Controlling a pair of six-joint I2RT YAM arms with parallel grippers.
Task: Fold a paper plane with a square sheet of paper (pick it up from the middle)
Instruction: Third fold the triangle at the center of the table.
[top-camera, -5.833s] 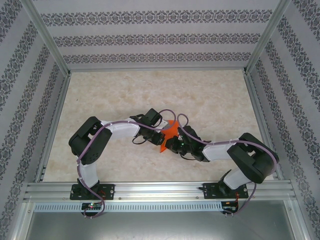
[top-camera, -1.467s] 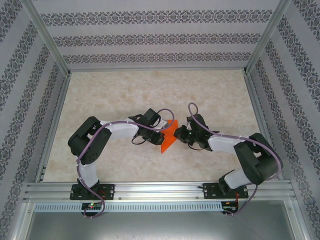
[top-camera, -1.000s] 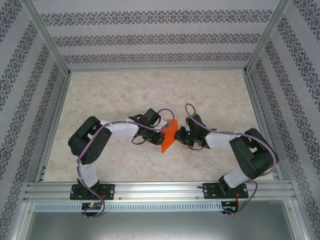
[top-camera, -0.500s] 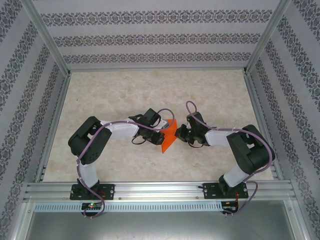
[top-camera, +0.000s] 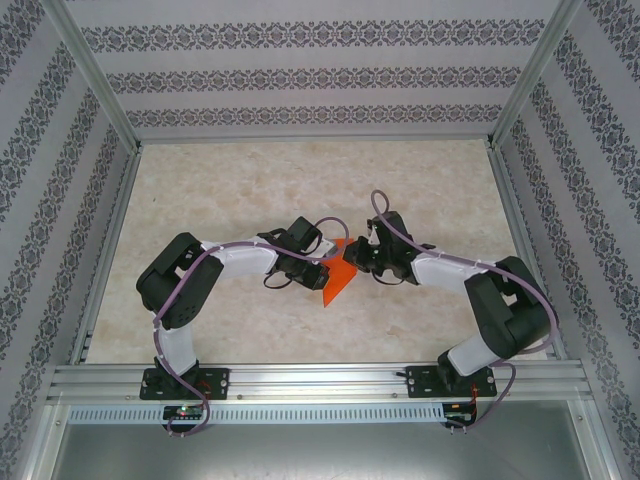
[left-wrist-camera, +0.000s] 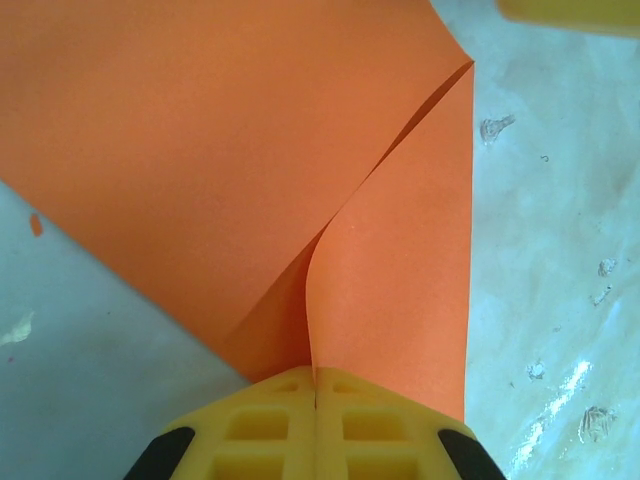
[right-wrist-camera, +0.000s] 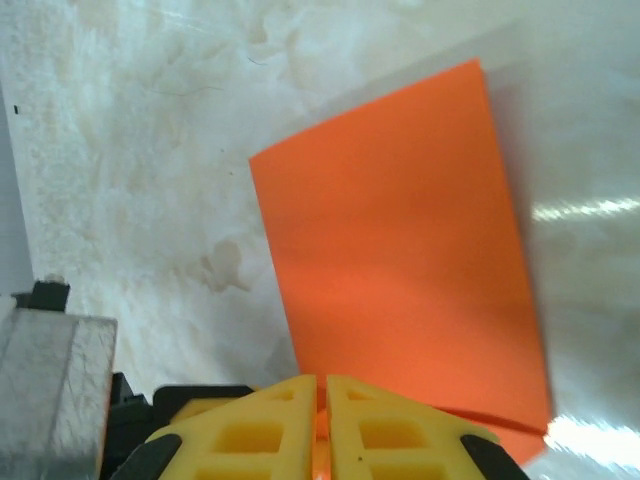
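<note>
I see my left pincer (left-wrist-camera: 315, 390) clamped tight on the creased paper (left-wrist-camera: 200, 150), and my right pincer (right-wrist-camera: 321, 400) moving just above its other side, over the worktop (top-camera: 250, 180).

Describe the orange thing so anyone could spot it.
On the pale marbled table, look at the middle. Only the left pincer is shut on a folded paper, the only orange thing there.
</note>
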